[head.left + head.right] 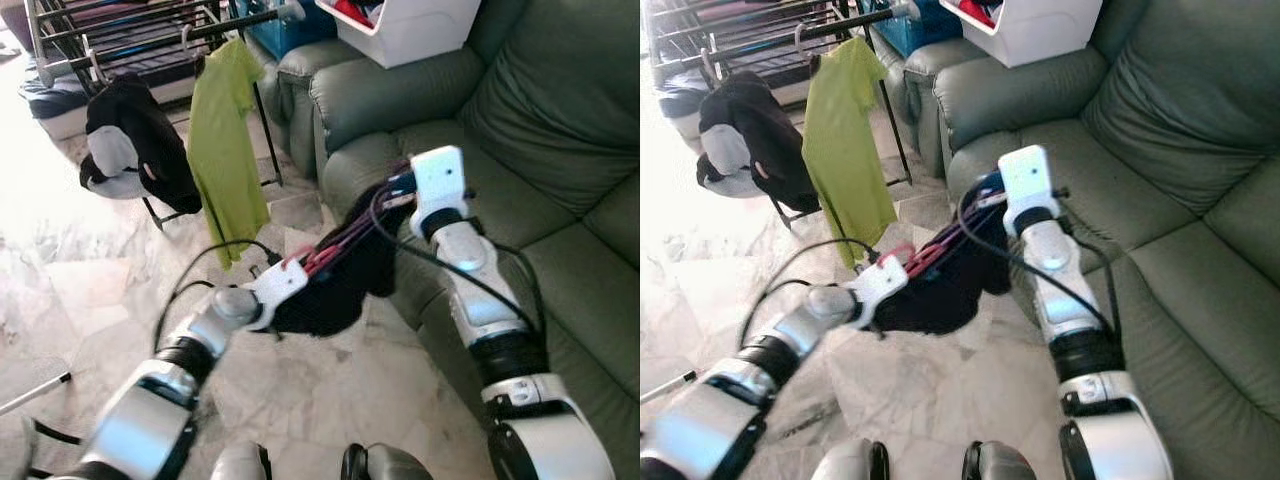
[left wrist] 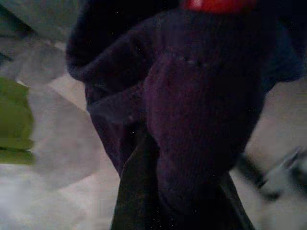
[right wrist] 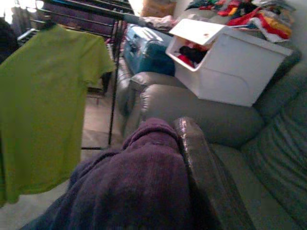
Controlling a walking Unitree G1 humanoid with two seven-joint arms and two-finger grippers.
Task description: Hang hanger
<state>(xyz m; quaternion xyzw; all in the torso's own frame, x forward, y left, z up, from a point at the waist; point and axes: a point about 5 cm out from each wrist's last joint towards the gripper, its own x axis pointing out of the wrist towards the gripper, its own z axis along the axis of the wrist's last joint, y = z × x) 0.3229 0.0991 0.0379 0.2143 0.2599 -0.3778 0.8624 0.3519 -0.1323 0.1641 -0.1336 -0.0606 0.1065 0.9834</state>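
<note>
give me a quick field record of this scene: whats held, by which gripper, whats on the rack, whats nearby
held item: dark purple garment on a red hanger
left gripper: at the garment's left end
right gripper: at the garment's right end, finger beside the cloth
rack: green shirt hanging; black garment draped beside it
nearby: green sofa, white bin on its arm
floor: marble tiles
</note>
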